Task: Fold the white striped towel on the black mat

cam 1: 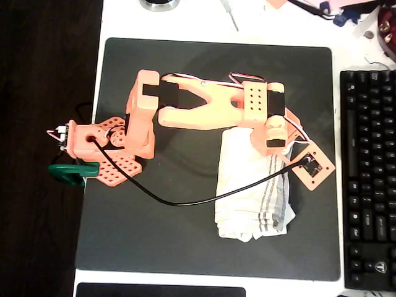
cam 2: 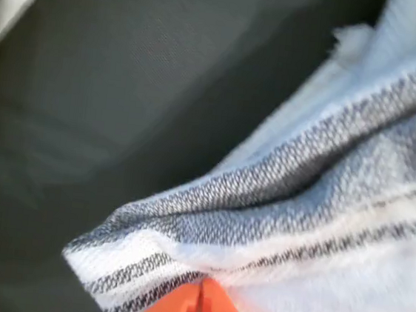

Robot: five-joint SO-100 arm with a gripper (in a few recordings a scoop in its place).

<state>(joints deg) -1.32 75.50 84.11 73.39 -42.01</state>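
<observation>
Item, white striped towel (cam 1: 247,185): lying bunched and partly folded on the right half of the black mat (cam 1: 185,247) in the overhead view, its grey stripe groups running down its right side, its lower end sitting near the mat's bottom edge. Item, black mat: lying flat on the white desk (cam 1: 124,18) and covering most of it. Item, orange arm (cam 1: 198,108): reaching from its base at the mat's left edge across to the right, its wrist hanging over the towel's upper right part. Item, fingers (cam 2: 199,310): showing in the wrist view as two orange tips pressing together with a fold of the striped edge of the towel (cam 2: 299,210) bunching right at them, so they are pinching the cloth; dark mat (cam 2: 126,80) filling the upper left behind. Item, black cable (cam 1: 167,199): trailing from the base across the mat and over the towel to the wrist. Item, black keyboard (cam 1: 368,179): sitting just beside the mat's right edge. Item, green clamp (cam 1: 71,172): gripping the desk's left edge by the base.
</observation>
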